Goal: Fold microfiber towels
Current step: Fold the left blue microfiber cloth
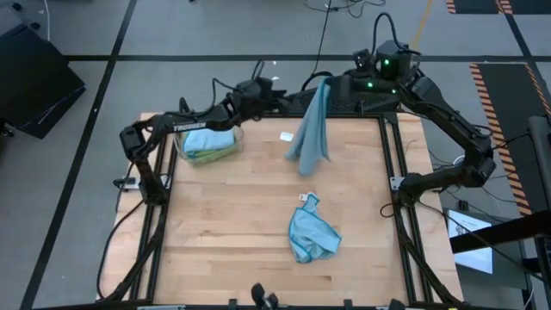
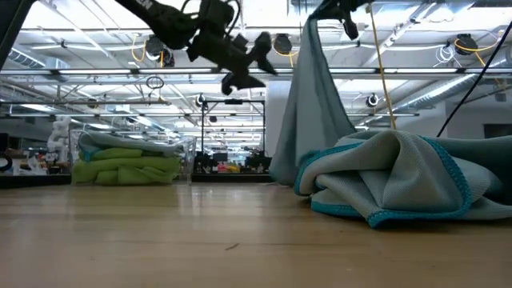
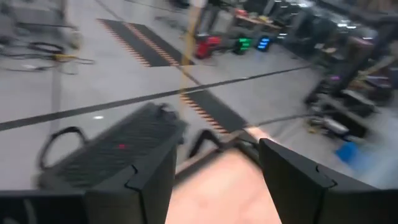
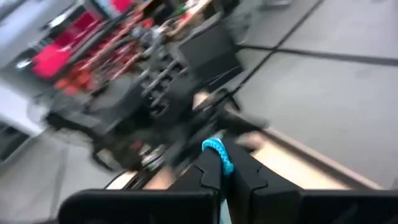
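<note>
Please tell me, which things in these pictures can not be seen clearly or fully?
- Folded towels in the clear bin: the left arm crosses above in the high view, so their count is hidden.
- Hanging blue towel: its top, pinched in the right gripper, is cut off in the low view.
- Left gripper: open, empty; its view is blurred.
- Small white thing on the table: too small to identify.

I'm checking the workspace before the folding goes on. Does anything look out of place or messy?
One light blue towel lies crumpled on the table, unfolded. Another blue towel hangs from the right end effector, pinched by its edge. Folded towels sit in the clear bin. A small white scrap lies loose on the wood.
</note>
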